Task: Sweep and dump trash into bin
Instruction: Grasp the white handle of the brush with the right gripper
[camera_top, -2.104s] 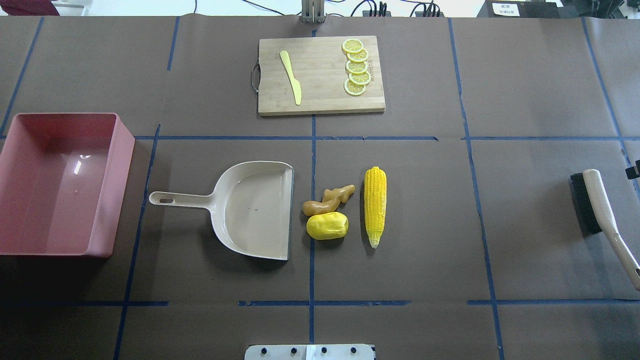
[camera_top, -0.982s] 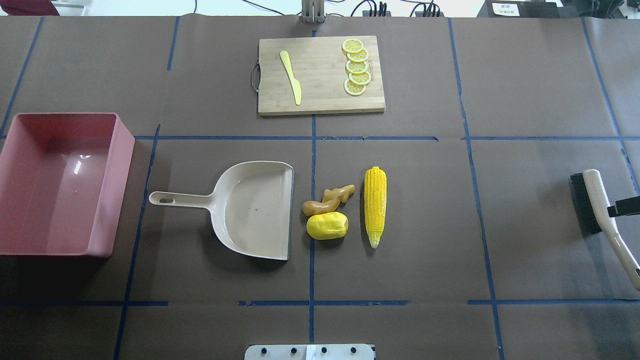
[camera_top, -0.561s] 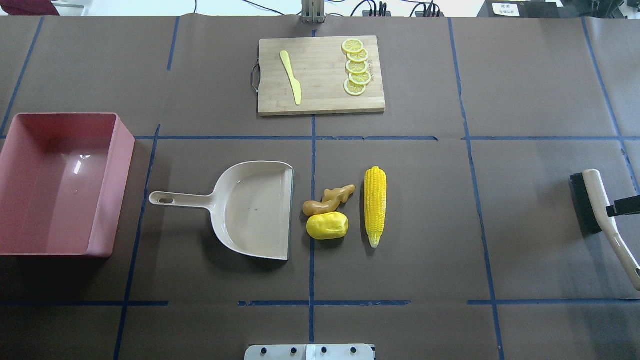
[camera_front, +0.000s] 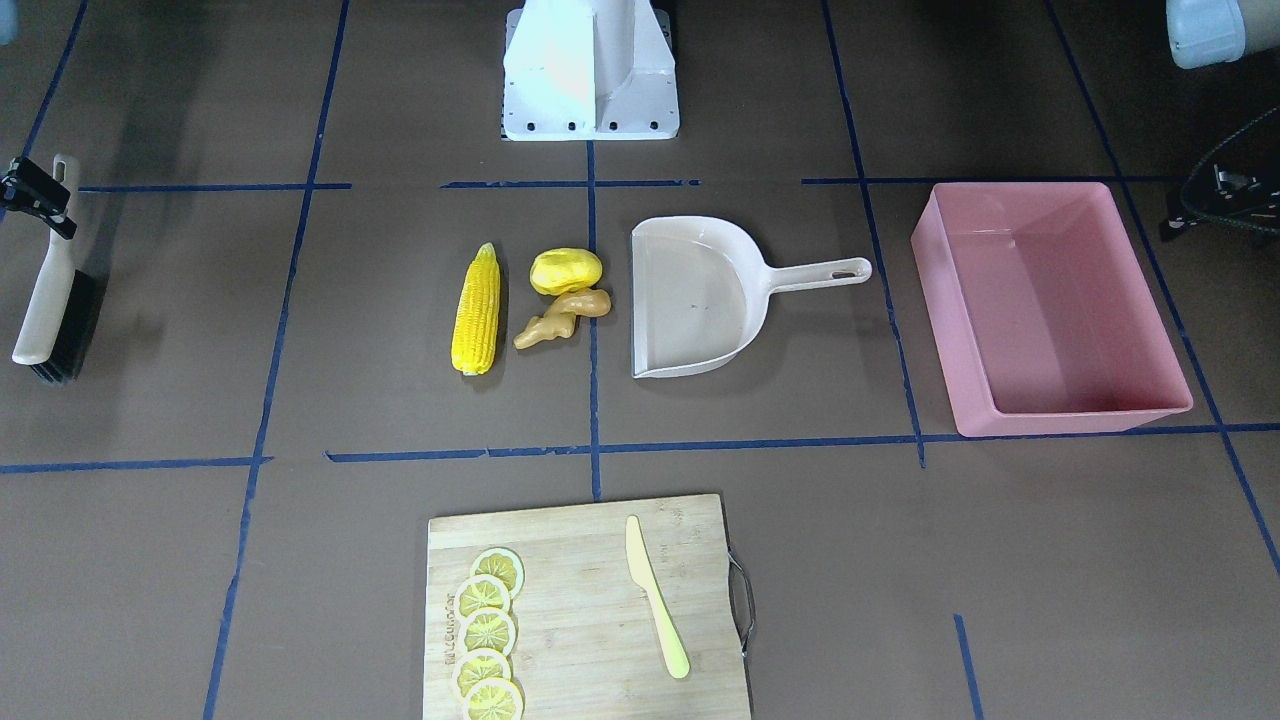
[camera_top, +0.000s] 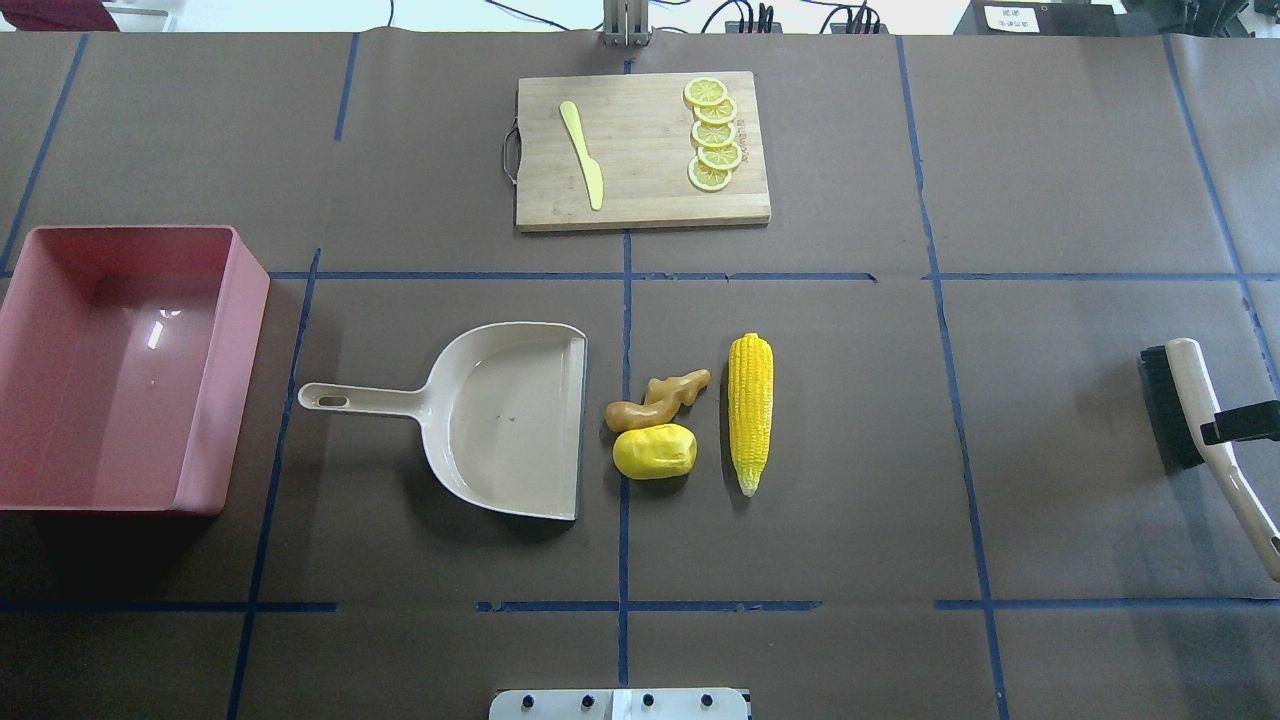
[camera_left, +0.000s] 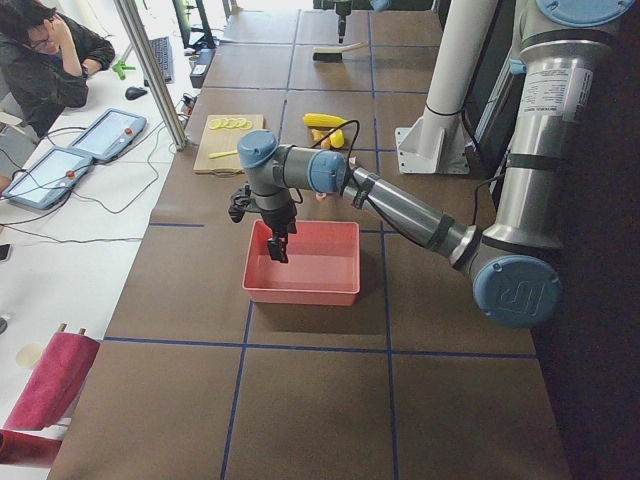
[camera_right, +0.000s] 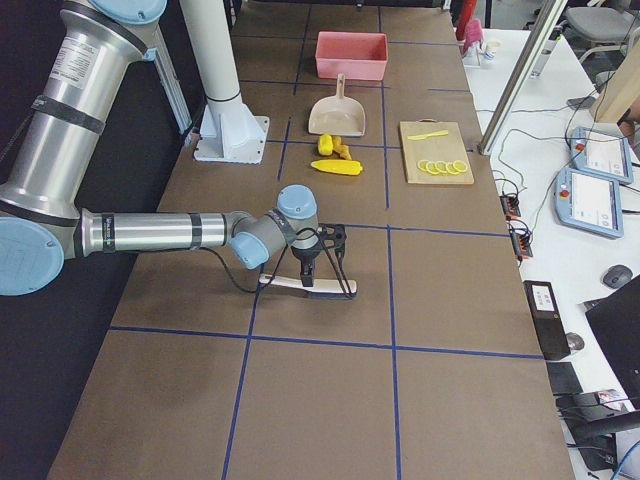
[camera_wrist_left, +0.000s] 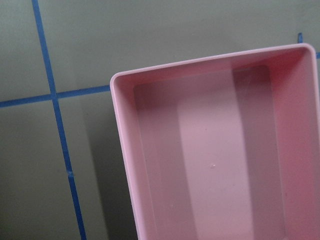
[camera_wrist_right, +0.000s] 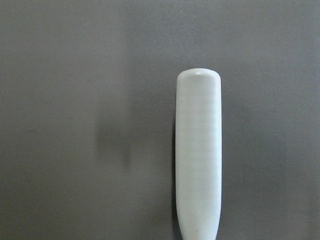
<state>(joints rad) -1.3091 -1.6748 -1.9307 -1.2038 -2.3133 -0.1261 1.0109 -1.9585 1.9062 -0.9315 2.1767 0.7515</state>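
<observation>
1. The trash lies in a cluster on the table (camera_top: 860, 520), near the middle. The ginger root (camera_top: 660, 397) touches the rounded yellow lump (camera_top: 655, 452), and the corn cob (camera_top: 750, 410) lies just beside them, on the side away from the dustpan.
2. The beige dustpan (camera_top: 500, 420) rests flat with its open edge facing the trash, close to the lump and the ginger. Its handle points toward the bin.
3. The pink bin (camera_top: 245, 330) stands at my left end of the table, well apart from the trash, beyond the dustpan's handle.
4. My left pincer (camera_left: 277, 250) hangs over one corner of the bin. It is released.
5. My right pincer (camera_top: 1225, 430) sits at the handle of the brush (camera_top: 1190, 375), which lies flat at my right end of the table. I cannot tell whether it grips the handle.
6. On the far side, a wooden cutting board (camera_top: 650, 205) carries a row of lemon slices (camera_top: 714, 133) and a pale yellow knife (camera_top: 582, 155).
</observation>
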